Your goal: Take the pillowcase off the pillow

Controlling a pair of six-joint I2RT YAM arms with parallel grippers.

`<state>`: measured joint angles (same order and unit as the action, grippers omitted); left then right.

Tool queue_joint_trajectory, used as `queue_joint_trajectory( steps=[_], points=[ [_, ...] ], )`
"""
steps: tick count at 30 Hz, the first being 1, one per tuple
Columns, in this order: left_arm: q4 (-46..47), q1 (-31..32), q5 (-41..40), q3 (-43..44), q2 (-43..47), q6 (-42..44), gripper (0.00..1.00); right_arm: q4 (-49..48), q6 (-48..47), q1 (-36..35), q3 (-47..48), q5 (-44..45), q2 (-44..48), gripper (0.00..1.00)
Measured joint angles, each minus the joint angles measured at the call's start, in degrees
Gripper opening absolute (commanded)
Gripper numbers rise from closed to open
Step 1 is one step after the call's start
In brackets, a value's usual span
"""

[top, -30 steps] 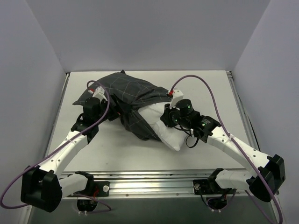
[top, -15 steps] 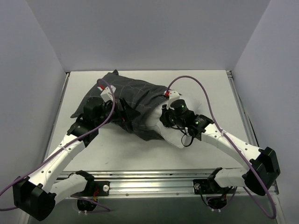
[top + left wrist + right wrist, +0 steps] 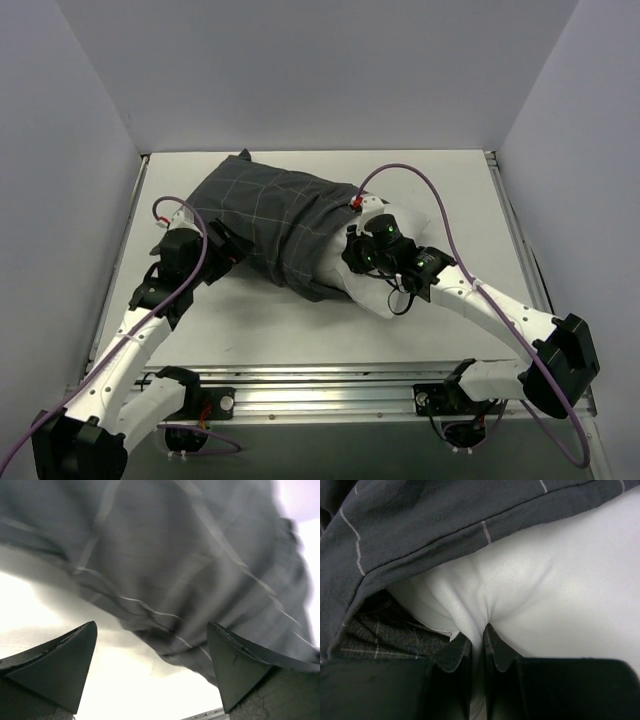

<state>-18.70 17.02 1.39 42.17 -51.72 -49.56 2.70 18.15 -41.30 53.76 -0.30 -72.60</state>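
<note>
**A:** Pillowcase [image 3: 262, 212] first: where does it lie?

**B:** On the surface [image 3: 460, 190], left of the middle. It is dark and checked, and it is drawn over the left and far part of the pillow [image 3: 352, 288]. The pillow's white near-right end pokes bare out of the cloth's open edge.

**A:** And the right tool [image 3: 357, 250]?

**B:** It is down on that bare end, just beside the hem. In the right wrist view its fingers [image 3: 454, 656] are squeezed together on a pinched fold of the white pillow. The pillowcase hem runs just above the pinch, not between them.

**A:** What about the left tool [image 3: 228, 250]?

**B:** It is held up at the cloth's near-left edge. In the left wrist view its two fingers [image 3: 60, 662] stand wide apart with nothing between them. The checked cloth bulges beyond them, blurred, with pale surface below it. I cannot tell whether the tips touch the cloth.
</note>
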Motion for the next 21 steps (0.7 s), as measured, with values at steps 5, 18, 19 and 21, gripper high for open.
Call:
queue_joint_trajectory(
  steps=[5, 18, 19, 21],
  points=[
    [3.1, -1.0, -0.1, -2.3, -5.7, -2.4, 0.86, -0.3, 0.1, 0.0, -0.4, 0.0, 0.2, 0.0],
    [13.3, -1.1, -2.0, -6.0, -11.9, -4.4, 0.04, -0.3, 0.1, -0.1, -0.9, -0.1, 1.0, 0.0],
    [13.6, -1.2, -2.5, -6.0, -12.0, -4.1, 0.03, -0.3, 0.0, -0.1, -0.9, -0.1, 1.2, 0.0],
    [13.8, -1.6, -3.4, -6.0, -11.9, -4.1, 0.02, 0.1, 0.0, -0.1, -0.9, 0.2, 2.3, 0.0]
  ],
)
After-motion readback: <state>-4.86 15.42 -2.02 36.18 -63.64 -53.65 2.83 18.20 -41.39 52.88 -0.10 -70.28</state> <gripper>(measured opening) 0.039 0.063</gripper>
